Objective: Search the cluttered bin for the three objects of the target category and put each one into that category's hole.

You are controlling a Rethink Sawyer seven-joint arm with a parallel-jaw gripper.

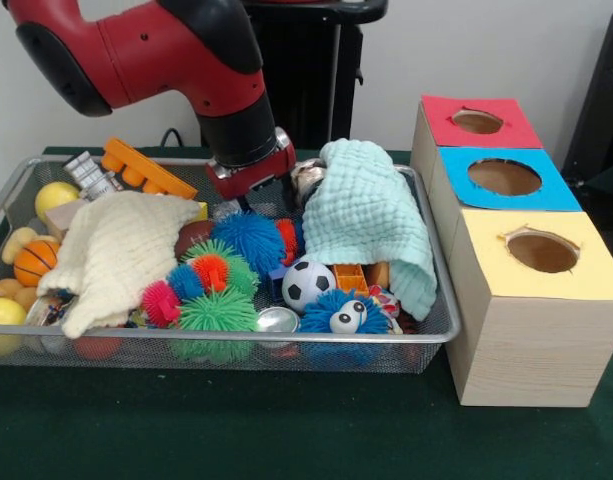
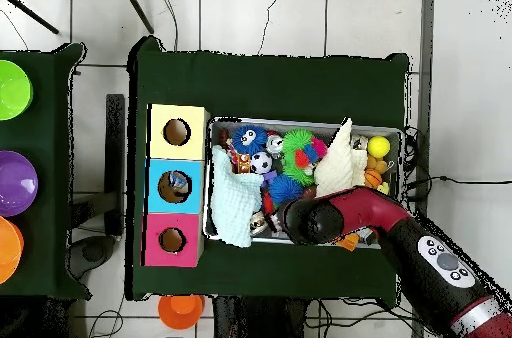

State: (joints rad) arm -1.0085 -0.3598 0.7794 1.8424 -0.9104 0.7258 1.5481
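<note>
Front view: my gripper (image 1: 248, 200) is lowered into the wire mesh bin (image 1: 438, 330), at its rear centre, just behind the blue spiky rubber ball (image 1: 250, 240). Fingers are released, not clenched. The mint waffle-weave cloth (image 1: 371, 220) and cream cloth (image 1: 116, 250) drape over toys, likely concealing targets. The 3 wooden boxes stand beside the bin, with red (image 1: 478, 121), blue (image 1: 504, 177) and yellow (image 1: 542, 252) holes.

Overhead view: my arm (image 2: 400, 236) reaches across the bin's near side, covering the gripper. Target category unidentified; which toys qualify cannot be judged.
</note>
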